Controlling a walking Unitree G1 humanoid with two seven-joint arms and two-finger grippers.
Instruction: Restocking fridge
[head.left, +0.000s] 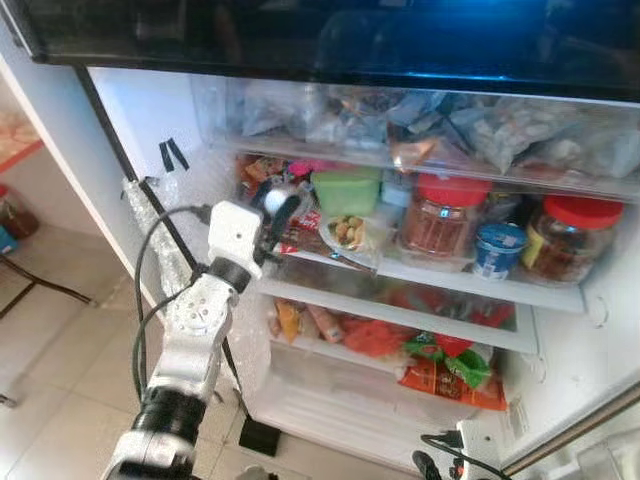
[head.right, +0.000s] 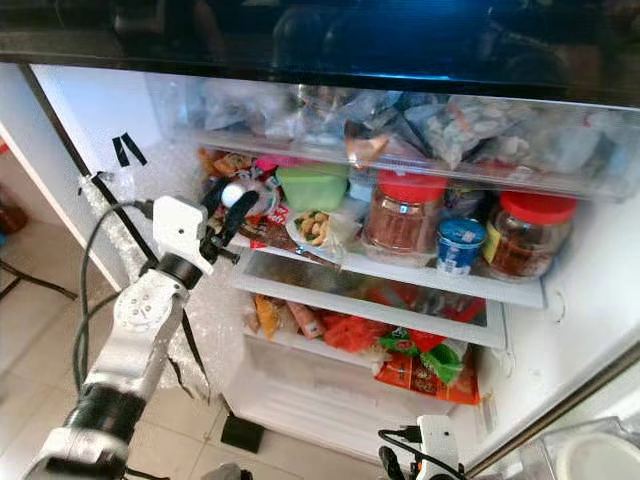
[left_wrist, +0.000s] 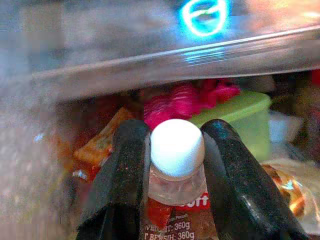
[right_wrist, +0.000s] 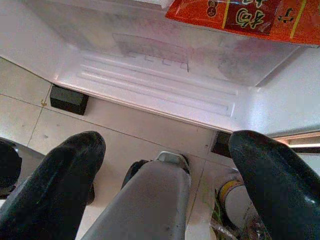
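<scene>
At the fridge's left side: my left gripper (left_wrist: 172, 165) squeezes a bottle (left_wrist: 176, 200) by its neck, under the white cap (left_wrist: 177, 148).
Bottle place: by the middle shelf (head.left: 440, 275), near the green box (head.left: 346, 190).
Right gripper (right_wrist: 165, 170): hangs low, fingers spread wide.

Readable text is sparse. Packet behind the bottle, lower centre of the left wrist view — red label shows white letters ending "off", then a partly cut line reading "...EIGHT: 360g" and below it "T BERSIH: 360g". Red packet (right_wrist: 245, 15), top right of the right wrist view — yellow characters, not legible. Jars, tub and bags in the head views — labels too blurred to read.
</scene>
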